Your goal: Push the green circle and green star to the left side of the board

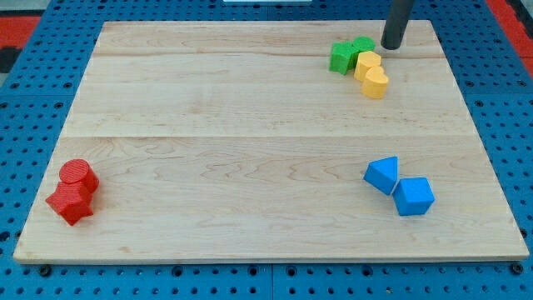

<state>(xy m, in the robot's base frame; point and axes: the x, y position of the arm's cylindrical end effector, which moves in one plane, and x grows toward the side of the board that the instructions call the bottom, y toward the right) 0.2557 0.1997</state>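
My tip (391, 46) stands at the board's top right, just to the view's right of the two green blocks.

The rod ends bare, gripping nothing, its end down on the wooden board (250, 167) near the top edge. The green star (341, 57) and the green circle (363, 46) sit touching, the circle to the star's upper right and nearest my tip; together they run roughly level, left to right. I cannot make out which way the star's points face. A yellow block (367, 62) presses against them from below, and a yellow heart (376, 83) touches that block from below. Open wood stretches leftward along the top edge. Two blue blocks (400, 187) lie at lower right, two red blocks (73, 192) at lower left.
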